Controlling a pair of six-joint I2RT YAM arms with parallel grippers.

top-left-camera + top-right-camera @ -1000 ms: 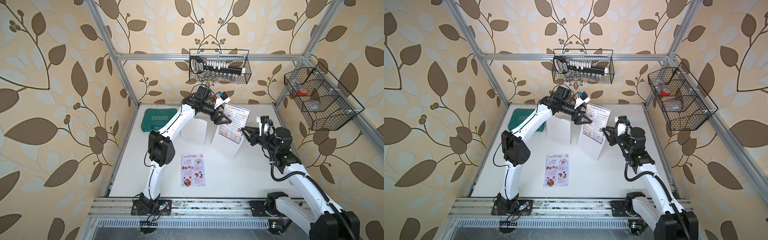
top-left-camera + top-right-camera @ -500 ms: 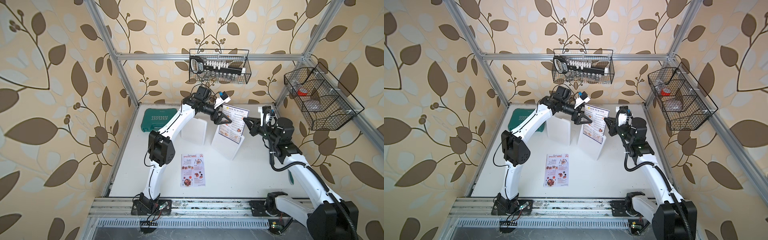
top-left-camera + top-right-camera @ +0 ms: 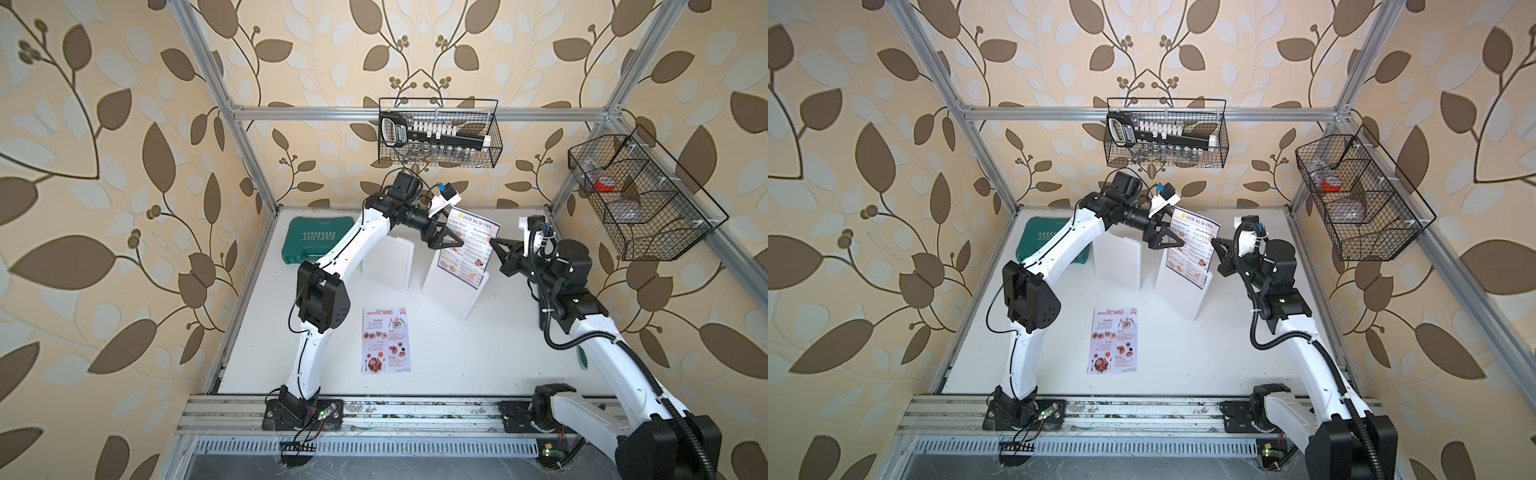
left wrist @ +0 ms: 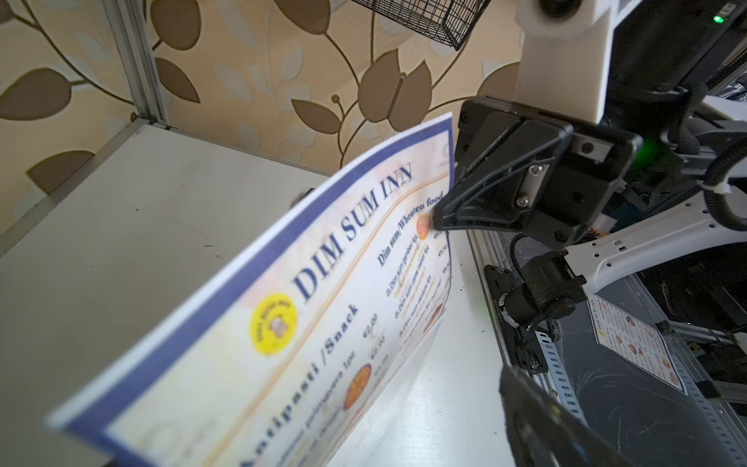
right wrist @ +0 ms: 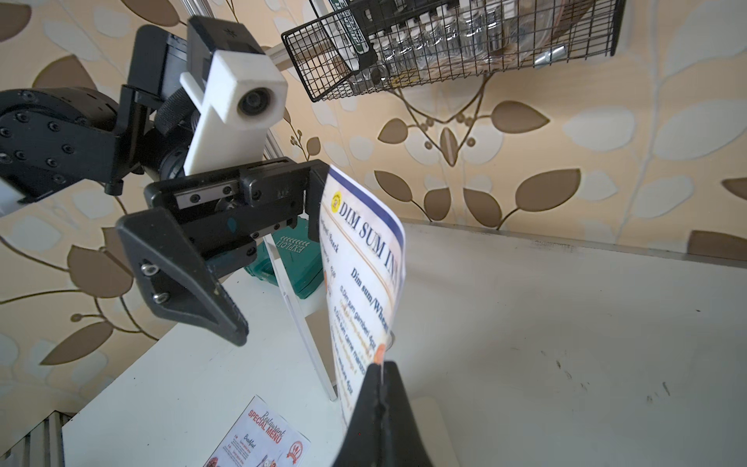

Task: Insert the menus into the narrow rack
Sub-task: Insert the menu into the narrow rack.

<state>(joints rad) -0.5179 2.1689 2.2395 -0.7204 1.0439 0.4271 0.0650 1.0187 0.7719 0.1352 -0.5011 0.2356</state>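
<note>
The navy-bordered Dim Sum Inn menu (image 3: 468,245) (image 3: 1192,245) stands upright and slightly curled, its lower end at the white rack (image 3: 451,297) (image 3: 1183,295). I cannot tell how deep it sits. My right gripper (image 3: 493,241) (image 5: 380,366) is shut on the menu's right edge, as the left wrist view confirms (image 4: 437,223). My left gripper (image 3: 444,239) (image 5: 279,289) stands open at the menu's upper left edge without pinching it. The Special Menu (image 3: 387,340) (image 3: 1113,340) (image 5: 258,440) lies flat on the table near the front.
A second white stand (image 3: 386,262) is left of the rack. A green case (image 3: 316,241) lies at the back left. One wire basket (image 3: 438,137) hangs on the back wall above the arms, and another (image 3: 640,199) on the right wall.
My right gripper has moved back to the Dim Sum Inn menu's right edge and shut on it. The left arm has stayed in place, open.
</note>
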